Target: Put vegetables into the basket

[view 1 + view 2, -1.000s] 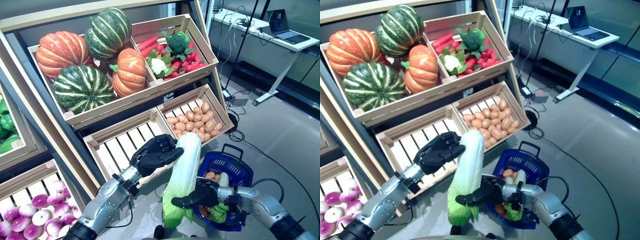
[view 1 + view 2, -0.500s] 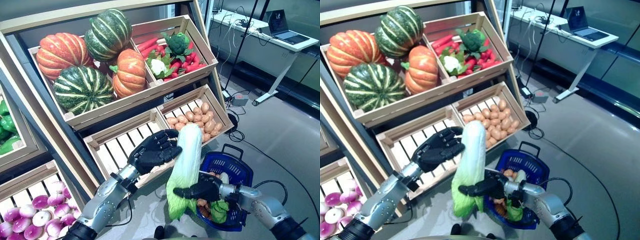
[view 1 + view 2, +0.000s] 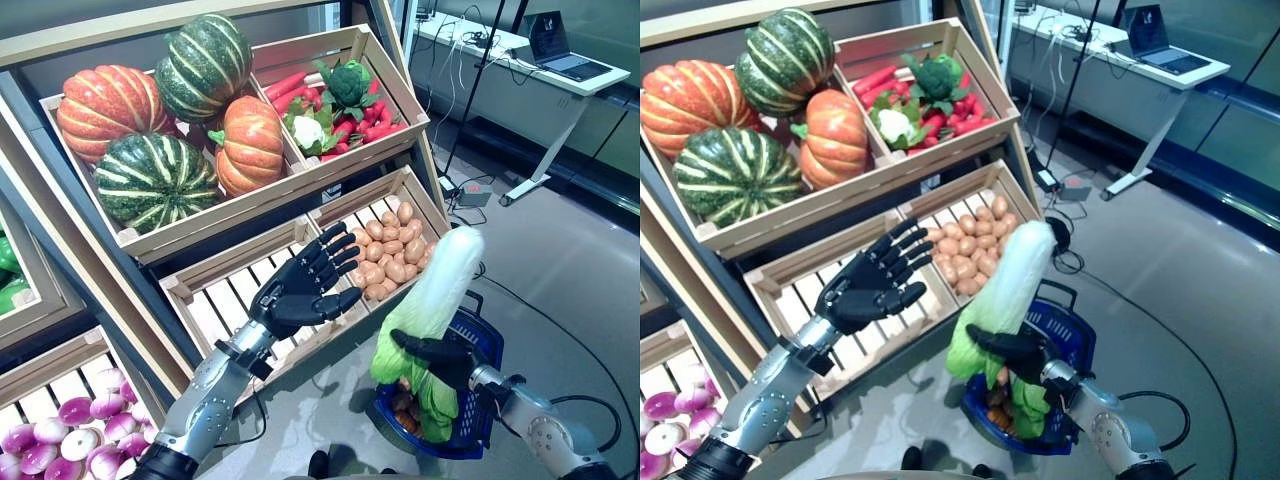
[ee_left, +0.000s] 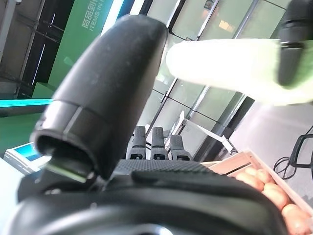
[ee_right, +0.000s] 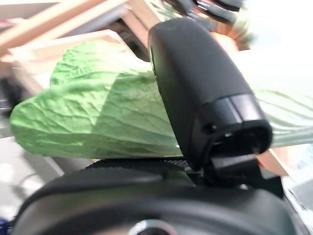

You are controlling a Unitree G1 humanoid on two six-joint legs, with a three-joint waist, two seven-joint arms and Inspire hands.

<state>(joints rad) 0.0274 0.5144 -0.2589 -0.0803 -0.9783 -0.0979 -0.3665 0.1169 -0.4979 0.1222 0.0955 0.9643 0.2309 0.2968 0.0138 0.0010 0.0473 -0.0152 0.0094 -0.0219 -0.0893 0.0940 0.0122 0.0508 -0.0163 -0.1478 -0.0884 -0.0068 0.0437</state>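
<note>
Since a second ago the left hand [image 3: 300, 295] has let go and spread its fingers wide, empty, beside the slatted crate [image 3: 235, 295]. From the right eye, the right hand [image 3: 1015, 350] alone grips the cabbage [image 3: 1005, 295], tilted over the blue basket [image 3: 1070, 345]. Its wrist camera shows soft, crushable leaves [image 5: 98, 117]; the firm pale stalk seems the safer hold.

White lettering runs in two slanted lines up a green wall panel [image 4: 73, 44] in the left wrist view. The top edge of the picture cuts it off, so it cannot be read whole. No other print is legible.
</note>
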